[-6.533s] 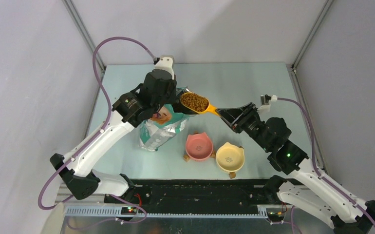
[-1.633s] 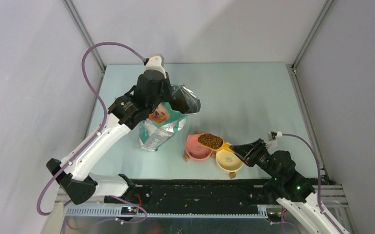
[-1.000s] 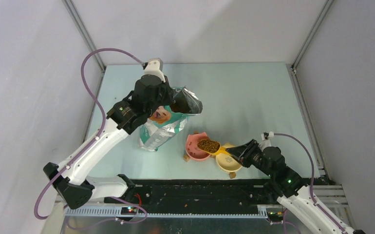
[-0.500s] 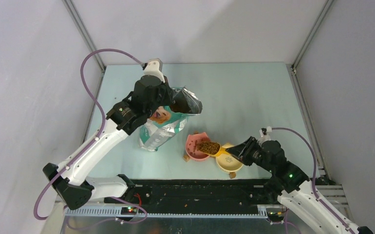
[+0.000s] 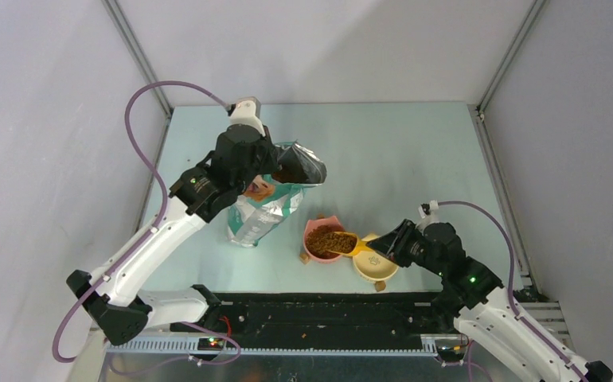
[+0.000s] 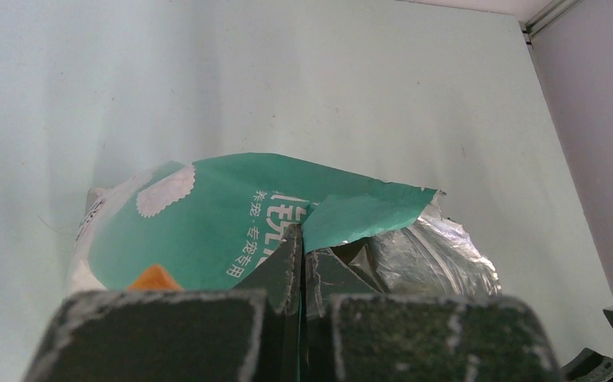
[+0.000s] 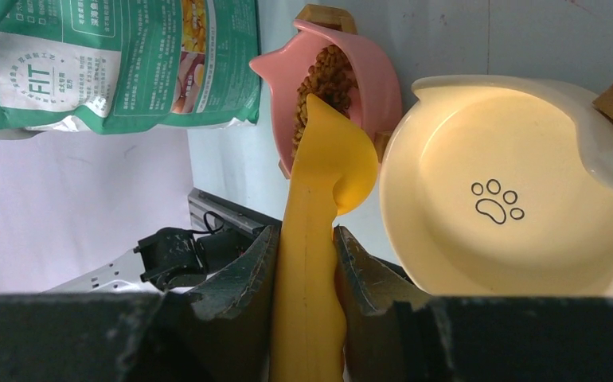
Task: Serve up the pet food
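Note:
My right gripper (image 5: 381, 246) is shut on the handle of the orange scoop (image 7: 319, 199), tipped on its side over the pink cat-eared bowl (image 5: 314, 230). Brown kibble, the pet food (image 7: 326, 83), lies in the pink bowl (image 7: 375, 87) and pours from the scoop (image 5: 349, 243); it also shows in the top view (image 5: 329, 241). The yellow bowl (image 5: 375, 267) beside it is empty, with a paw print (image 7: 496, 199). My left gripper (image 6: 302, 239) is shut on the torn top edge of the green-white foil bag (image 6: 224, 223), holding it open (image 5: 297, 169).
The bag (image 5: 262, 208) stands left of the bowls on the pale green table (image 5: 399, 151). A black rail (image 5: 319, 310) runs along the near edge. Grey walls and metal frame posts (image 5: 504, 56) enclose the table.
The right arm carried the filled scoop from the bag down to the pink bowl and has now tipped it, so kibble lies in the bowl. The left gripper kept holding the bag.

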`<state>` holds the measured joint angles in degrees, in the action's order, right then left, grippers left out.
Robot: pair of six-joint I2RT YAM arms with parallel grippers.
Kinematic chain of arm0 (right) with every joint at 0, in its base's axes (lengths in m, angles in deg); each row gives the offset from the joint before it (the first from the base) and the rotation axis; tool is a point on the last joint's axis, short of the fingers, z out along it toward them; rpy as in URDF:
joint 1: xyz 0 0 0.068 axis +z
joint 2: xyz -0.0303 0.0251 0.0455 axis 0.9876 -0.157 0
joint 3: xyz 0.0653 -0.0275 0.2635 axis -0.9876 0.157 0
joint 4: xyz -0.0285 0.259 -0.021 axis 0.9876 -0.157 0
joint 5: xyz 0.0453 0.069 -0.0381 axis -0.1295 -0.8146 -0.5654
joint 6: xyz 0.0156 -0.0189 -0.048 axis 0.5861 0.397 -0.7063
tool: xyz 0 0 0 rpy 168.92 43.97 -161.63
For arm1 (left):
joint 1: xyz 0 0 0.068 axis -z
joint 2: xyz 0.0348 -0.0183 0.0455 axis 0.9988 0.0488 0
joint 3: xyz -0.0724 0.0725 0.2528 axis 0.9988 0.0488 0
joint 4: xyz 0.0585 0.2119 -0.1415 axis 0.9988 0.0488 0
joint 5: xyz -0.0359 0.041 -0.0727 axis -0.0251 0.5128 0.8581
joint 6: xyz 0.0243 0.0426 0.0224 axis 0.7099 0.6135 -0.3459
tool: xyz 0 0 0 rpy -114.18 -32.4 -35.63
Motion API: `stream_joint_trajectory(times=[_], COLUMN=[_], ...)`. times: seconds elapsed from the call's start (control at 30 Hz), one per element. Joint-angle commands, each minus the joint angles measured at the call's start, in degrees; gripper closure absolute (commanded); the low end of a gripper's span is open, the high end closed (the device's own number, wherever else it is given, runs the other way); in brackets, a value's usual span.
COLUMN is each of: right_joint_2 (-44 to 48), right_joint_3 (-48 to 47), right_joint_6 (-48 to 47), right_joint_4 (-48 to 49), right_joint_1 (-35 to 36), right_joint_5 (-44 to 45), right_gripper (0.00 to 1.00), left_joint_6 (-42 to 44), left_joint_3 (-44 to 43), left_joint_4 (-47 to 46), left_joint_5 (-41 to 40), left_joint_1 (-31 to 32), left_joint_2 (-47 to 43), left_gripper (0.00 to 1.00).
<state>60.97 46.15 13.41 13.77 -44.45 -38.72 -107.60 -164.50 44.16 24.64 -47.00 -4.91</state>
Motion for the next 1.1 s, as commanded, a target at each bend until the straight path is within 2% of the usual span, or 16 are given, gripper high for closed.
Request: stream_joint_trajectory(times=[0.0,0.53,0.73,1.07], right_joint_2=[-1.33,-5.86,-3.69,-3.45], right_joint_3=[-3.18,-6.76,-7.57,-8.43], right_joint_6=[-2.6,-6.31,-8.42,-8.61], right_joint_4=[1.21,-0.78,-4.0,-5.43], right_joint_1=[-0.2,-0.26,-0.27,-0.28], right_joint_5=[-0.45,-0.22,2.57,2.99], right_gripper=[1.0,1.0,1.0,1.0], left_joint_6=[-0.76,-3.52,-3.38,-1.31], left_joint_3=[-1.44,-2.66,-5.08,4.81], left_joint_4=[4.25,6.36,12.26,4.33], left_joint_5=[-3.81,-3.85,-3.65,-3.58], left_joint_1=[-0.66,-0.68,-0.65,-0.68], left_joint_2=[-1.48,-1.23,1.41,-6.27], left_gripper=[1.0,1.0,1.0,1.0])
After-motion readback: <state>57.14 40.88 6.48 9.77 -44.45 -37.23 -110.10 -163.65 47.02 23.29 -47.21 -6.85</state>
